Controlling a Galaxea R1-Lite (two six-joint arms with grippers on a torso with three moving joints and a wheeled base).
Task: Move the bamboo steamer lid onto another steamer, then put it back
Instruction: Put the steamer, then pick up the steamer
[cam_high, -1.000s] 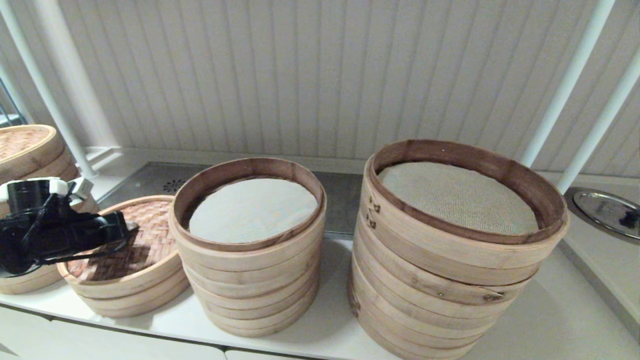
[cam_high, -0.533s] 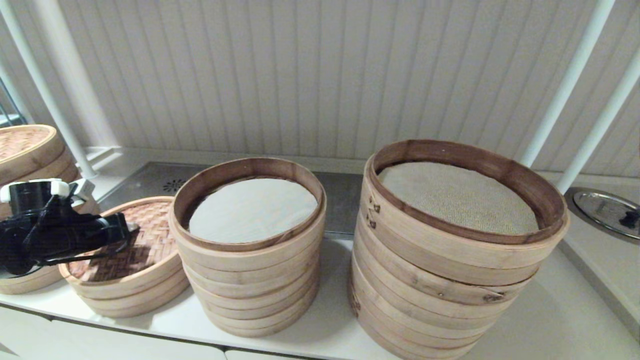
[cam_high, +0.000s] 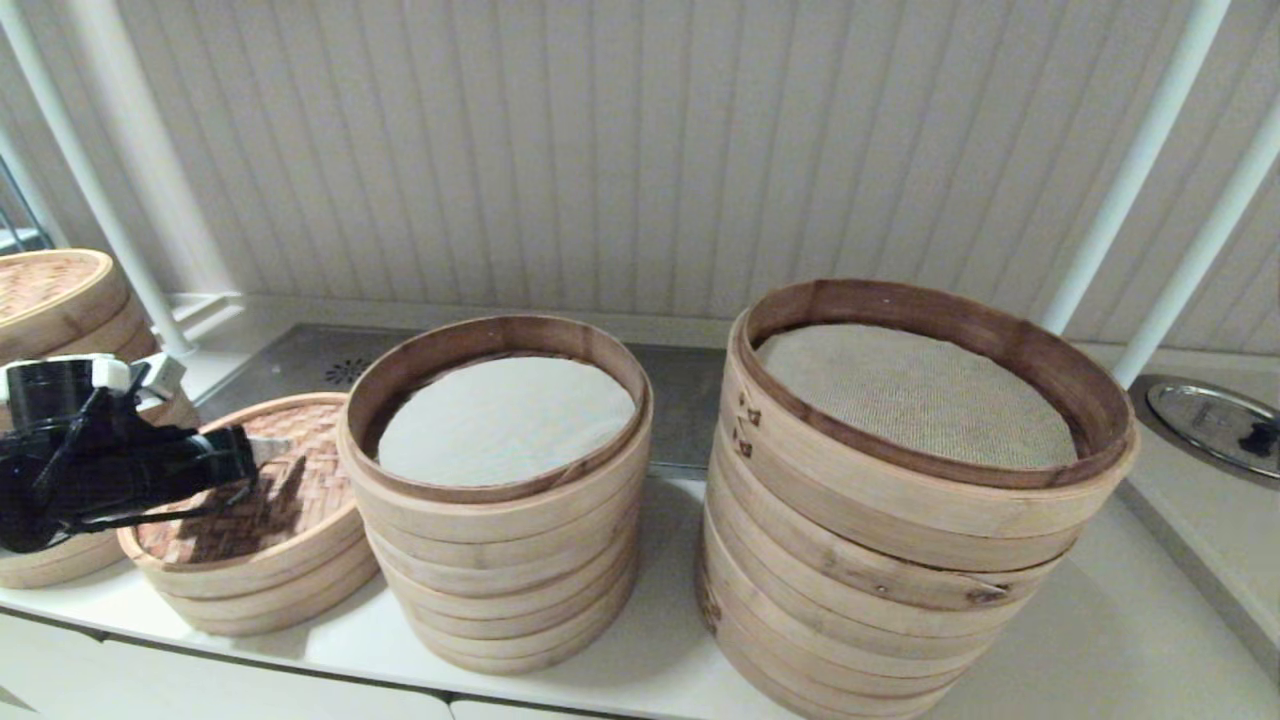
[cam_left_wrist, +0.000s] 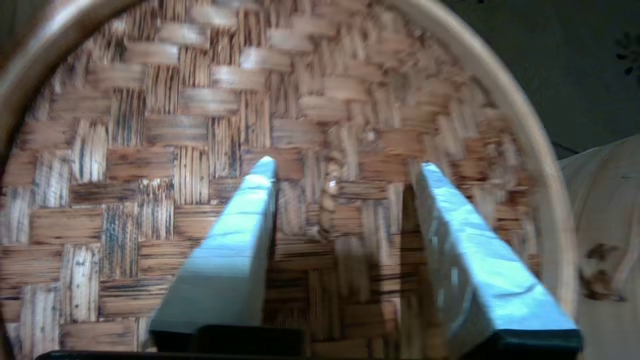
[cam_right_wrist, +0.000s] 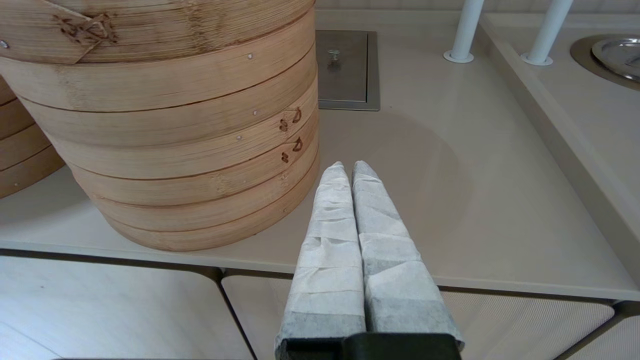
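Observation:
The bamboo steamer lid (cam_high: 300, 470), reddish-brown herringbone weave with a pale rim, lies flat on a shallow pale bamboo steamer (cam_high: 262, 592) at the counter's left; that steamer's inside is hidden. My left gripper (cam_high: 262, 455) hovers just over the lid's left-centre. In the left wrist view the left gripper (cam_left_wrist: 346, 165) is open, its fingers straddling the small centre loop handle (cam_left_wrist: 330, 186) of the lid (cam_left_wrist: 150, 150) without closing on it. My right gripper (cam_right_wrist: 348, 167) is shut and empty, parked low at the counter's front edge.
A tall many-tiered stack with white liner (cam_high: 505, 420) stands right beside the lid. A wider stack with beige cloth liner (cam_high: 915, 395) is further right, close to the right gripper (cam_right_wrist: 165, 125). A paler lidded steamer (cam_high: 50, 290) sits far left. White posts (cam_high: 1135, 165) rise behind.
The left gripper has opened, staying nearly in place above the lid. The lid and the stacks have not moved.

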